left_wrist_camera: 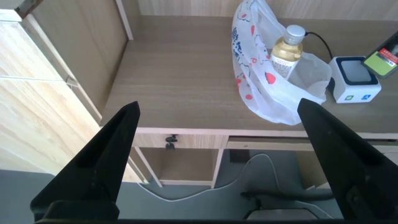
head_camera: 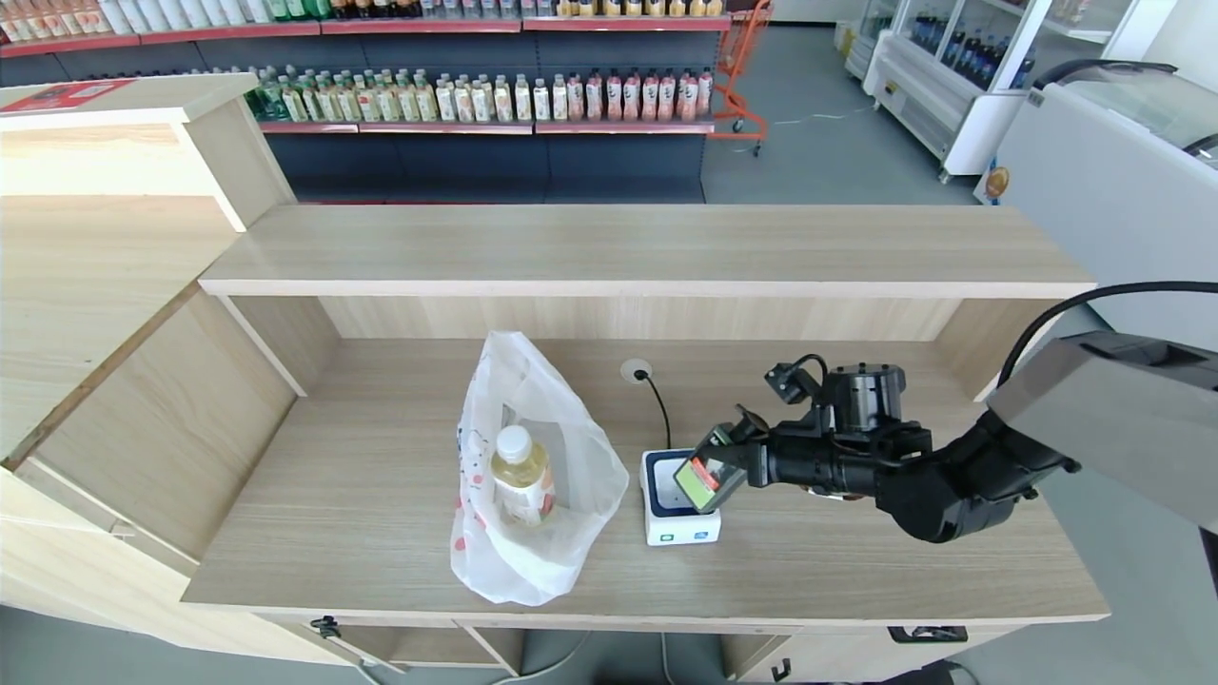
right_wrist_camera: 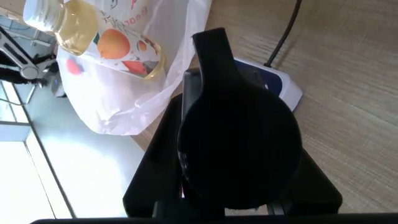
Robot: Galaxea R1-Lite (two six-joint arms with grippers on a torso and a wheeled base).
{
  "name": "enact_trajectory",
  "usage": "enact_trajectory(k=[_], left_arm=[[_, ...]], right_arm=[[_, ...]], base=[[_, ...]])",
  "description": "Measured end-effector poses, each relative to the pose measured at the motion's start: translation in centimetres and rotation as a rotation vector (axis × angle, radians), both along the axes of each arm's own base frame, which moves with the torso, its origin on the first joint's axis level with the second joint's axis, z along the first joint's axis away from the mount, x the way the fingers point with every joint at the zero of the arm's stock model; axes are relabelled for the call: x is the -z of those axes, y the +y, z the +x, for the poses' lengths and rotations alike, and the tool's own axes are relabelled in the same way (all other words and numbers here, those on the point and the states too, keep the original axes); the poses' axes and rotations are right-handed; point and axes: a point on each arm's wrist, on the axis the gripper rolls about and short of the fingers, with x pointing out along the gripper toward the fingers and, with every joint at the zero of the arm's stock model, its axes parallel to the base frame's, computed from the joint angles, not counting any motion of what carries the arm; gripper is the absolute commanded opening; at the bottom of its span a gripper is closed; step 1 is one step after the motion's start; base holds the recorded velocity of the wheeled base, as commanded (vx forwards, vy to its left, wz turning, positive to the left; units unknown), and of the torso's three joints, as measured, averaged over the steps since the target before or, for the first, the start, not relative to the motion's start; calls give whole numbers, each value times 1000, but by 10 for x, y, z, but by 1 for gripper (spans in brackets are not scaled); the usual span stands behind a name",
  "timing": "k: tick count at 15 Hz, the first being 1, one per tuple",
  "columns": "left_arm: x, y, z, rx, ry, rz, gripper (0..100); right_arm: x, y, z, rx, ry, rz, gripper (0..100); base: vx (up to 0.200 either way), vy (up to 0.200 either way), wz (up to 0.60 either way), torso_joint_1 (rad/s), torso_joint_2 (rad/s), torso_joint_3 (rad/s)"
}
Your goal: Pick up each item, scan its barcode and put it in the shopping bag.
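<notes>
My right gripper (head_camera: 720,463) is shut on a thick dark item (head_camera: 707,480) with a green and red face. It holds the item tilted just above the white barcode scanner (head_camera: 681,526) at the middle of the counter. Left of the scanner stands the white plastic shopping bag (head_camera: 495,561), open at the top, with a bottle (head_camera: 521,480) of yellow drink upright inside. The bag (left_wrist_camera: 258,87), bottle (left_wrist_camera: 288,48), scanner (left_wrist_camera: 353,79) and item (left_wrist_camera: 383,60) lie far ahead of my left gripper (left_wrist_camera: 217,162). That gripper is open and hangs in front of the counter, higher than its top.
A black cable (head_camera: 658,404) runs from the scanner to a hole at the back of the wooden counter (head_camera: 362,495). A raised shelf (head_camera: 647,247) walls the back, and a side panel (head_camera: 162,428) closes the left. Store shelves of bottles stand beyond.
</notes>
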Motion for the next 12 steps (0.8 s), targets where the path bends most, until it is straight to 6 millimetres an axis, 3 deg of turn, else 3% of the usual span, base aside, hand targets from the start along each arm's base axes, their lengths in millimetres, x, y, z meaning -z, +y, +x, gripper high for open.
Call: enact_trajectory(k=[12], left_arm=[[0,0,0,1,0,0,100]], right_arm=[[11,9,13,-11,-3,2,0]], base=[[0,0,0,0,0,0]])
